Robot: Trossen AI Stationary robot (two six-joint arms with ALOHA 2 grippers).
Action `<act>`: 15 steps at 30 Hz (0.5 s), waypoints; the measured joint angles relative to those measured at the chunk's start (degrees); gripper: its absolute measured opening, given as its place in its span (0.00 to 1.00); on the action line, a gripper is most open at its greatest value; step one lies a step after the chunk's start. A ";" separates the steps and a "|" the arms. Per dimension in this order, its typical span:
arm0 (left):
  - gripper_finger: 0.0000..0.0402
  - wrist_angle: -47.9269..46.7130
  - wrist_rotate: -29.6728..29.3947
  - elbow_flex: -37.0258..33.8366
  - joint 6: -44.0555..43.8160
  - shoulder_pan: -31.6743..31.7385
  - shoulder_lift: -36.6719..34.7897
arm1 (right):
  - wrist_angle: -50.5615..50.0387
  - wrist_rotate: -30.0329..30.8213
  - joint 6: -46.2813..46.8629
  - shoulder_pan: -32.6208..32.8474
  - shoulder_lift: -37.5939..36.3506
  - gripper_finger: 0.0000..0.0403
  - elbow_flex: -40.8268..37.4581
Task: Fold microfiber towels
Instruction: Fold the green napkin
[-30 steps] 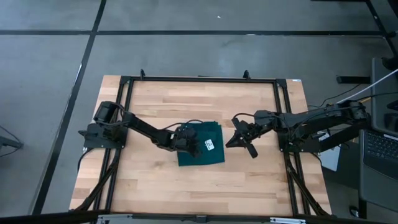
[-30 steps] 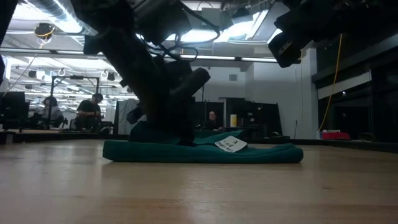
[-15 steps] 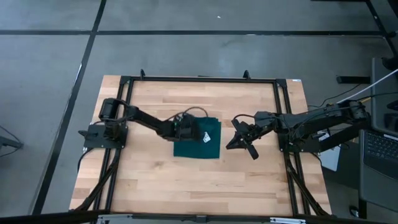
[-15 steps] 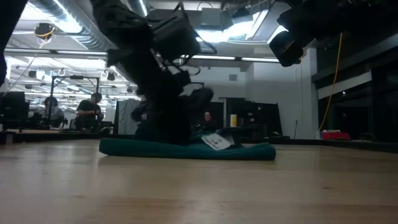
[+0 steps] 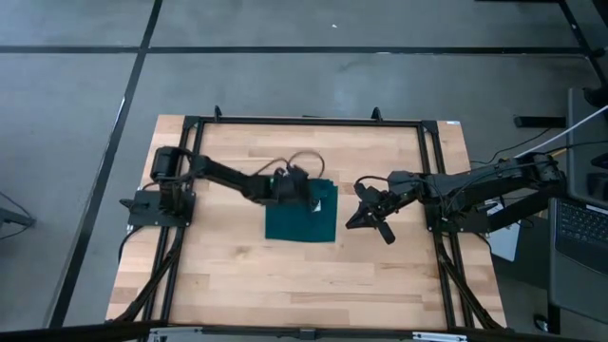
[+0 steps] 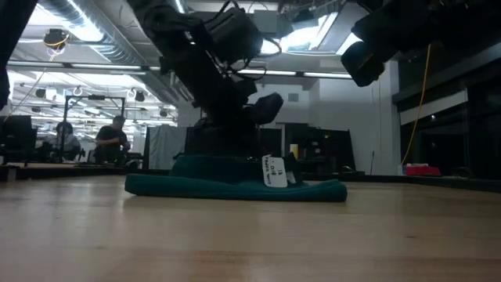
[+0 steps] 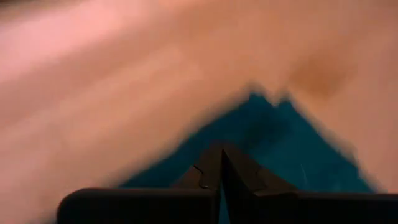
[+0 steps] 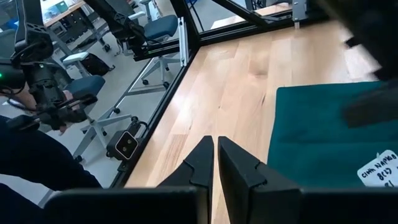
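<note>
The dark teal towel (image 5: 300, 217) lies folded on the wooden table, mid-table. Its white tag (image 6: 272, 170) stands up from the top layer. My left gripper (image 5: 300, 187) is shut over the towel's far part, and in the left wrist view (image 7: 221, 155) teal cloth (image 7: 280, 143) shows just past the fingers. In the low view, cloth (image 6: 215, 165) is raised under it. My right gripper (image 5: 352, 221) is shut and empty, above the table just right of the towel (image 8: 323, 130). My left gripper comes at the towel from above, pointing down, at the far part of its top layer (image 6: 227, 163). The fingers themselves hide the place of contact. The cloth under them is raised a little, and the rest of the towel lies flat on the table.
A black metal frame (image 5: 304, 122) runs around the table's edges. Bare wood (image 5: 313, 285) lies on the near side of the towel and to its left. People, chairs and desks (image 8: 56, 74) show in the room beyond the table.
My left gripper has gone toward the table's far edge across the towel, staying shut. The towel has slid a little toward the far left, its top layer has been drawn along, and the tag has shifted toward the far edge and now stands up.
</note>
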 joint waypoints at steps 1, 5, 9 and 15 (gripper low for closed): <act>0.00 -1.15 0.75 -0.11 -0.11 -1.25 0.08 | -0.04 -0.09 0.00 0.18 0.00 0.07 0.00; 0.00 -0.81 2.06 -0.01 -2.54 -5.50 0.21 | -0.04 -0.12 0.00 0.67 0.00 0.07 0.00; 0.00 -0.42 1.23 -0.01 -4.16 -4.96 2.11 | 0.13 0.57 -0.07 0.89 0.00 0.05 0.00; 0.00 5.69 3.30 -0.05 -2.12 0.09 6.05 | 0.44 0.60 -0.39 0.91 0.00 0.01 0.00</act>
